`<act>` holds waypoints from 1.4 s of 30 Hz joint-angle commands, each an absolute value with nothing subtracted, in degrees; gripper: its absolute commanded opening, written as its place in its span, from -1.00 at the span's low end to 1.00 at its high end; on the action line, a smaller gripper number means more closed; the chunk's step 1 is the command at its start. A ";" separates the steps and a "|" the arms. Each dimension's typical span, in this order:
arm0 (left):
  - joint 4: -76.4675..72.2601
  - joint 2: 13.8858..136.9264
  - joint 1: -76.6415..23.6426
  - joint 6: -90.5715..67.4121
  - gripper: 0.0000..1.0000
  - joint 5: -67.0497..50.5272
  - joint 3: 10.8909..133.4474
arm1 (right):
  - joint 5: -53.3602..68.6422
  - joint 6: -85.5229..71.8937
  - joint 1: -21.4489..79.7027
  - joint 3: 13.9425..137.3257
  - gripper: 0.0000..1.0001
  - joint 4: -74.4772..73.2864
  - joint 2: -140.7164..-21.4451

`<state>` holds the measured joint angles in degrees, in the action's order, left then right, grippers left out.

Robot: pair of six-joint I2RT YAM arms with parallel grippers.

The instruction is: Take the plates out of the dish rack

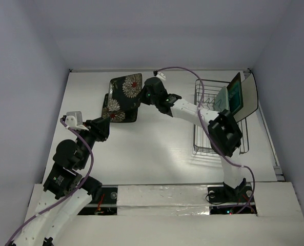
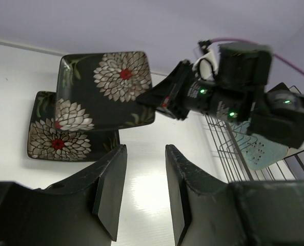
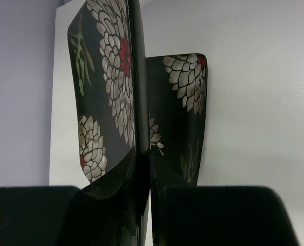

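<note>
Black-glazed square plate with white-and-red flowers (image 1: 130, 83), at 11 o'clock on the white table (image 1: 157, 154) in the overhead view. It is held tilted on edge by the right gripper (image 1: 152, 95), whose jaws are closed to the plate's thickness over its rim at the 4 o'clock side. A second black floral plate (image 1: 118, 110) lies flat on the table at 7 o'clock of the held one, partly beneath it; whether the two touch cannot be told. The left gripper (image 1: 103, 125) hovers at 7 o'clock of this pair, jaws parted with nothing between them. At 3 o'clock stands the dark thin-wire dish rack (image 1: 213, 141), carrying at its far end a teal square plate with brown rim (image 1: 236, 97) and a pale mint speckled plate (image 1: 222, 98). The held plate is judged rigid, brittle and slick-glazed, and heavy enough to pivot in a rim pinch. The soundest hold is deep over the middle of one edge. The lying plate directly below, the nearby left gripper and the purple cable (image 1: 182, 68) looping over the right arm crowd the set-down.
</note>
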<state>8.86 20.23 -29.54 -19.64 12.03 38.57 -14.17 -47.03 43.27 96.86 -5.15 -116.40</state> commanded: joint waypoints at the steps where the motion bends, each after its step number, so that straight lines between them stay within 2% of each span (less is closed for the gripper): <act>1: 6.24 20.48 -29.36 -19.86 -0.34 11.87 38.23 | -12.13 -57.20 44.20 102.92 -1.00 14.84 -115.22; 14: 5.98 20.21 -29.36 -19.69 -0.33 11.87 38.14 | -7.29 -64.51 45.26 103.10 -1.00 17.40 -125.15; 36: 6.15 19.95 -29.36 -19.69 -0.33 11.87 38.06 | -5.63 -67.06 45.79 95.89 -0.83 18.63 -125.86; 39: 6.06 19.86 -29.36 -19.69 -0.33 11.87 38.06 | -4.92 -67.41 45.79 95.10 -0.76 19.25 -125.86; 42: 5.98 19.69 -29.36 -19.60 -0.33 11.87 38.06 | -4.66 -67.41 45.79 94.66 -0.46 18.55 -125.77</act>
<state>8.84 20.23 -29.52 -19.64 12.03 38.57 -6.04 -65.52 45.41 93.62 6.94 -128.95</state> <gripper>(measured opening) 0.332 0.248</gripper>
